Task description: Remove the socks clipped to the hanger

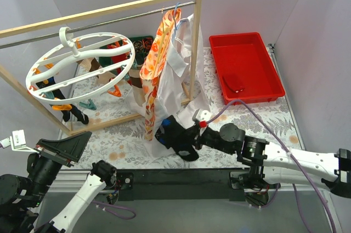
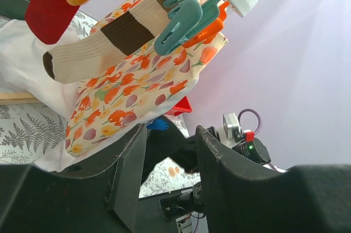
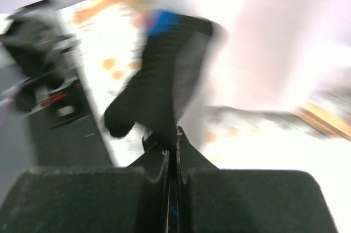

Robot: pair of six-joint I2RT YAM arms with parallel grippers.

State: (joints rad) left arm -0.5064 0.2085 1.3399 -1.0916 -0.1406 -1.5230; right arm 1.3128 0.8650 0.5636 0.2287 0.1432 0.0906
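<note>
Found the right gripper [image 1: 193,136] closed tight on a black sock [image 1: 176,138] with a blue patch, well above the table [image 1: 274,123] near the middle of its near edge, just in front of the orange floral garment [image 1: 153,63]. Got only a blur from the right wrist view. Found the left gripper [image 2: 170,159] half parted and empty, off the table's near left corner, aimed up toward the hanger [image 1: 32,82]. Saw a tan-and-brown sock [image 2: 104,41] and a red sock [image 2: 46,5] clipped to that hanger, hung from the wooden rack [image 1: 109,9] over the table's left side. Noted a red tray [image 1: 233,35] at the far right corner.
</note>
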